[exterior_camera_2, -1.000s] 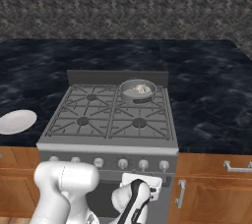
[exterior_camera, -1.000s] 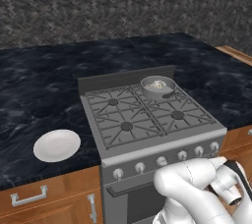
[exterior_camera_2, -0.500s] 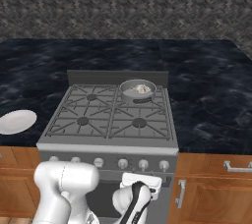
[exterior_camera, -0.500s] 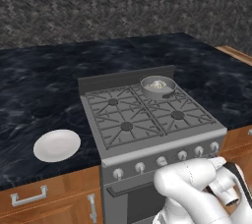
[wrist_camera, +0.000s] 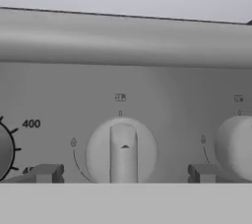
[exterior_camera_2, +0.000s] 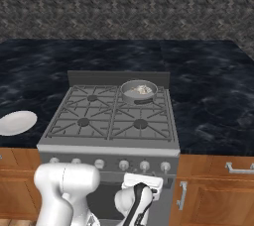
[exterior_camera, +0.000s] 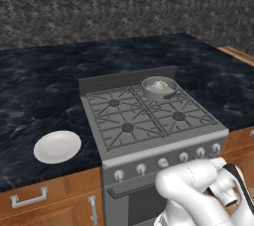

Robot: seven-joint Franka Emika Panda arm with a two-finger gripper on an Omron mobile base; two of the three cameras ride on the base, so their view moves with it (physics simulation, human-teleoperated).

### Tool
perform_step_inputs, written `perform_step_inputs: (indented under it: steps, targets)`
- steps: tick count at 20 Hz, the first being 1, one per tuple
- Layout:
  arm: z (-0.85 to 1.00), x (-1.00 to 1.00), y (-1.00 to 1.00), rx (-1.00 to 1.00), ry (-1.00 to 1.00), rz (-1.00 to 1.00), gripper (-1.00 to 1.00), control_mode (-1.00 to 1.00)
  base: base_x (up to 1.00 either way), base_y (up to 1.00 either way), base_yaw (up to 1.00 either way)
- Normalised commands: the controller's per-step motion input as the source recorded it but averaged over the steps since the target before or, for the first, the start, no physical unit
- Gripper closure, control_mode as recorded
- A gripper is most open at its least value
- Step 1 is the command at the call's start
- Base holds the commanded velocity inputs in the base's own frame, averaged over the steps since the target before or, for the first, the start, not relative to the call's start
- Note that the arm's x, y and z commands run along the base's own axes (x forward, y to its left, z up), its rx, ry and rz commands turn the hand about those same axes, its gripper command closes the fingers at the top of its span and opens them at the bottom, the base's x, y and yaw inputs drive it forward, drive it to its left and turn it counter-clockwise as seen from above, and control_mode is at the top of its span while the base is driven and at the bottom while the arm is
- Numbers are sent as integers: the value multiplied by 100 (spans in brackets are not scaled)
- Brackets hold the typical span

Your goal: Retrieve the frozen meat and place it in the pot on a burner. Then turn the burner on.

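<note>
The small grey pot (exterior_camera: 159, 87) (exterior_camera_2: 139, 91) stands on the back right burner of the stove, hiding the burner head beneath it. The pale speckled frozen meat (exterior_camera: 158, 85) (exterior_camera_2: 144, 89) lies inside the pot. My gripper (wrist_camera: 125, 174) is down at the stove's front panel, open, with a silver knob (wrist_camera: 122, 152) (exterior_camera_2: 144, 165) centred between its two dark fingertips (wrist_camera: 47, 173). The knob's bar stands upright and nothing is gripped.
An oven dial (wrist_camera: 4, 152) marked 400 sits left of that knob, and another silver knob (wrist_camera: 235, 147) sits right of it. A round white plate (exterior_camera: 57, 146) (exterior_camera_2: 17, 122) lies on the dark counter left of the stove. Wooden cabinet fronts (exterior_camera_2: 218, 190) flank the oven.
</note>
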Motion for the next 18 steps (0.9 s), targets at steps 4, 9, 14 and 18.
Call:
perform_step_inputs:
  steps: [4, 9, 14, 18]
  targets:
    - [0, 25, 0, 0, 2, 0, -100, -100, 0, 0, 0]
    - [0, 9, 0, 0, 0, 0, -100, -100, 0, 0, 0]
    - [0, 0, 0, 0, 0, 0, 100, -100, 0, 0, 0]
    - [0, 0, 0, 0, 0, 0, 100, -100, 0, 0, 0]
